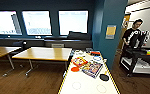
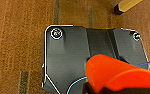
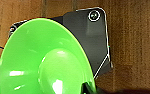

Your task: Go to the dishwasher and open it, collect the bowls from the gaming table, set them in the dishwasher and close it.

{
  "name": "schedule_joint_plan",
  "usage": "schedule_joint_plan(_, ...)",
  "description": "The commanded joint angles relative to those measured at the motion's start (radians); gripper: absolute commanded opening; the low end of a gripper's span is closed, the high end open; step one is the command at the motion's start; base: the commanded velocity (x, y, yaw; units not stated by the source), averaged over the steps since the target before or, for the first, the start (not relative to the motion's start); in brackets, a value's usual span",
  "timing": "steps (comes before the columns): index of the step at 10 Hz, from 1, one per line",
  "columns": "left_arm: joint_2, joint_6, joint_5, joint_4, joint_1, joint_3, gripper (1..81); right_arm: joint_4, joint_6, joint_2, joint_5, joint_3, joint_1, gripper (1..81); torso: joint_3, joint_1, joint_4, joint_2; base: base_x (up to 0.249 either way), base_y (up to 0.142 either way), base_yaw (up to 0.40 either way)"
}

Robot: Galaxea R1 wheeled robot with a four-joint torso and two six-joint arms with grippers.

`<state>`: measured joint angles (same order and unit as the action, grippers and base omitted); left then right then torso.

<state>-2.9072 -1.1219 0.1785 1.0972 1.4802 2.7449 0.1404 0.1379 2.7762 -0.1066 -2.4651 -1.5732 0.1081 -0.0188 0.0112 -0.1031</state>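
Note:
An orange bowl (image 2: 116, 75) hangs over the brown carpet in the left wrist view, with my left gripper (image 2: 94, 89) shut on its rim. In the right wrist view a light green bowl (image 3: 46, 60) is held the same way above the floor, my right gripper (image 3: 88, 88) shut on its edge. The gaming table (image 1: 88, 86), white-topped with a thin yellow edge, stretches ahead of me in the head view. The dishwasher is out of view.
On the white table lie two colourful game boxes (image 1: 92, 68), a flat orange-red round piece (image 1: 75, 69) and a black paddle (image 1: 104, 77). Wooden-topped tables (image 1: 44, 53) stand to the left. A blue pillar (image 1: 108, 32) rises at the table's far end, with a person (image 1: 134, 33) at a rig beyond it on the right.

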Motion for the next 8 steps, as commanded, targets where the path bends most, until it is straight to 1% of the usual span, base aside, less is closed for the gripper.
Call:
schedule_joint_plan(1,0.017,0.005,-0.04,0.016,-0.039,0.018,1.0,-0.01,0.003,0.004,0.054,-0.037,0.038,1.0,0.0,0.0,0.0,0.0,-0.123,0.0,0.0)
schedule_joint_plan(3,0.012,0.005,-0.039,0.015,-0.033,0.033,1.0,-0.01,0.003,0.015,0.056,-0.053,0.038,1.0,0.0,0.0,0.0,0.0,-0.13,0.0,0.0)
schedule_joint_plan(8,0.005,0.005,-0.045,0.016,-0.031,0.044,1.0,-0.011,0.003,0.019,0.054,-0.054,0.038,1.0,0.0,0.0,0.0,0.0,-0.133,0.0,0.0)
